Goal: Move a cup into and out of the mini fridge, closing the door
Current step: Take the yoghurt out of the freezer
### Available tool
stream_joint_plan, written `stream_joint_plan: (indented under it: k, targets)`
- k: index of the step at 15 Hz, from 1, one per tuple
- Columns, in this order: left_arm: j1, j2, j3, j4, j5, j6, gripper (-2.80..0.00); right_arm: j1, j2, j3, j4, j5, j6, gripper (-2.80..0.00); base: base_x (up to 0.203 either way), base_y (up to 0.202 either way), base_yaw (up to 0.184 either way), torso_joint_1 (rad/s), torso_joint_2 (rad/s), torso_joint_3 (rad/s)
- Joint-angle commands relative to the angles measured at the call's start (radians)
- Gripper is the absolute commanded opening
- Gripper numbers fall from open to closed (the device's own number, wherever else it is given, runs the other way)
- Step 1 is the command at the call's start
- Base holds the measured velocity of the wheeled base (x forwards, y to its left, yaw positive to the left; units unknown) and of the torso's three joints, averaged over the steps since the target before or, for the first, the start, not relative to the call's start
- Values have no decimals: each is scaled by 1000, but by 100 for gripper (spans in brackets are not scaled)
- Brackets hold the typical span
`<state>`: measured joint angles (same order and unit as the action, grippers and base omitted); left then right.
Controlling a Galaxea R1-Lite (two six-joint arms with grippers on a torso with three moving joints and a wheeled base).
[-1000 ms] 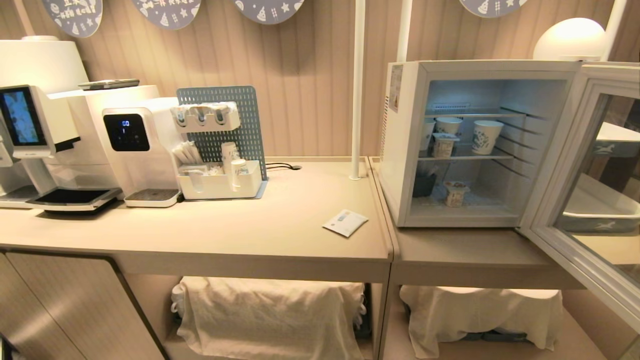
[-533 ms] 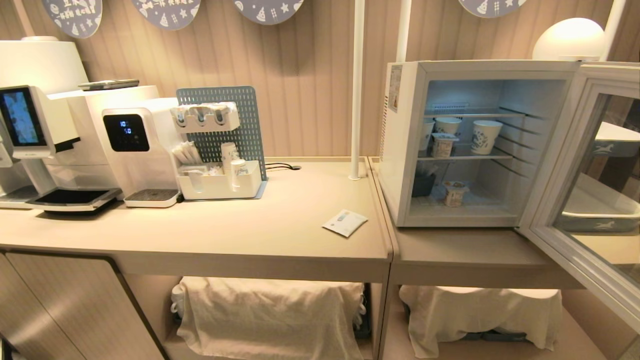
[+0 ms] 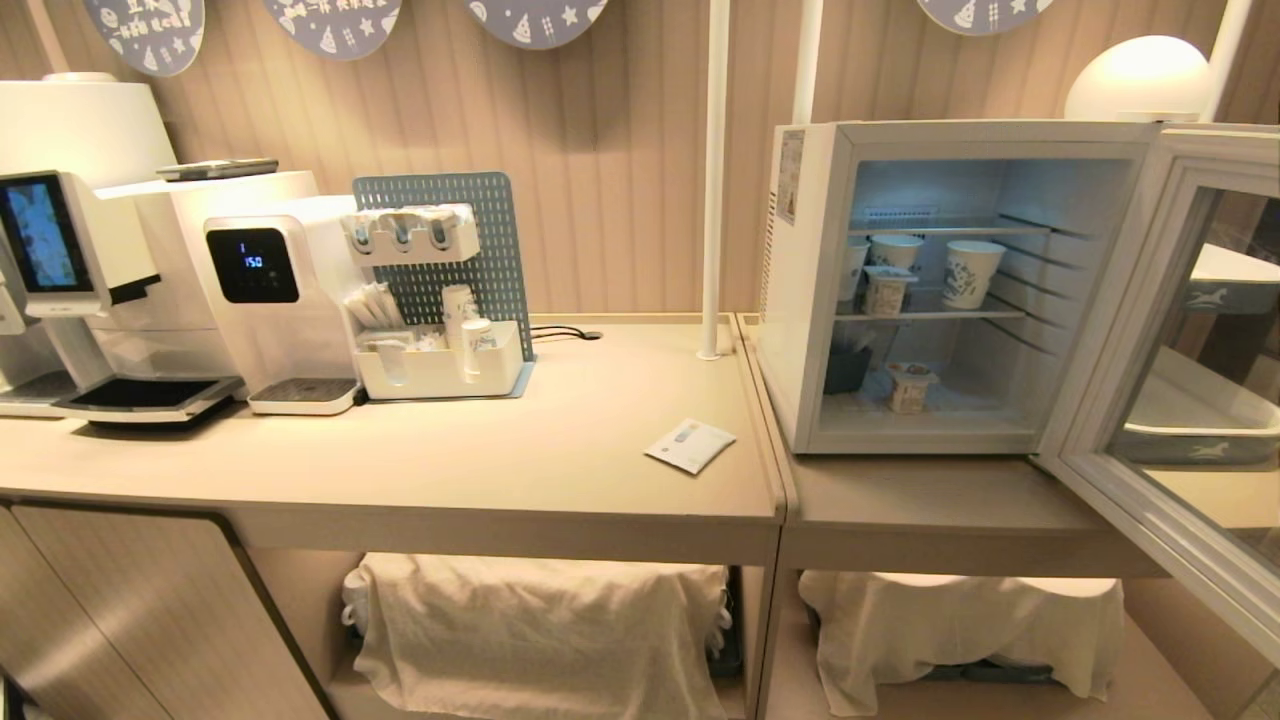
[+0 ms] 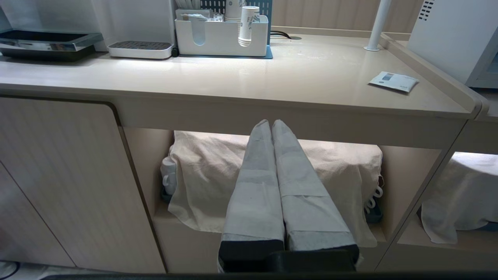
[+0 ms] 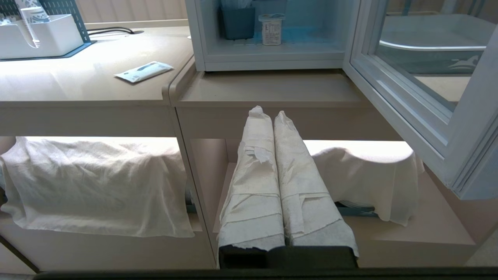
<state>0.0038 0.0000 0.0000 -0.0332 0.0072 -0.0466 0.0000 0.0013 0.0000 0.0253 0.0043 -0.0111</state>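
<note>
The white mini fridge (image 3: 960, 132) stands on the right counter with its door (image 3: 1120, 300) swung wide open to the right. A tiny foil-lidded cup (image 3: 908, 387) stands on the fridge floor, also seen in the right wrist view (image 5: 271, 29). A similar small cup (image 3: 884, 290) sits on the middle wire shelf. Neither arm shows in the head view. My left gripper (image 4: 270, 122) is shut and empty, low in front of the left counter's open shelf. My right gripper (image 5: 268, 112) is shut and empty, below the counter edge under the fridge.
Taller patterned paper cups (image 3: 970, 272) share the middle shelf, and a dark container (image 3: 848, 368) sits on the fridge floor. A small packet (image 3: 690, 444) lies on the counter. A cup organiser (image 3: 440, 370), water dispenser (image 3: 265, 290), coffee machine (image 3: 100, 250) and white pole (image 3: 714, 180) stand further left. Cloths (image 3: 540, 620) cover the lower shelves.
Only the digits on the water dispenser's display have changed. The fridge, door, cups and both arms are as before.
</note>
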Motion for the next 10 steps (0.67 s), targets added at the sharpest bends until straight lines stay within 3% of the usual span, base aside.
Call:
stream_joint_plan:
  k: [1, 10]
  targets:
    - [1, 2, 0, -1, 0, -1, -280, 0, -3, 0, -1, 0, 0, -280, 0, 0, 0, 0, 0, 0]
    - [-1, 2, 0, -1, 0, 1, -280, 0, -3, 0, -1, 0, 0, -280, 0, 0, 0, 0, 0, 0]
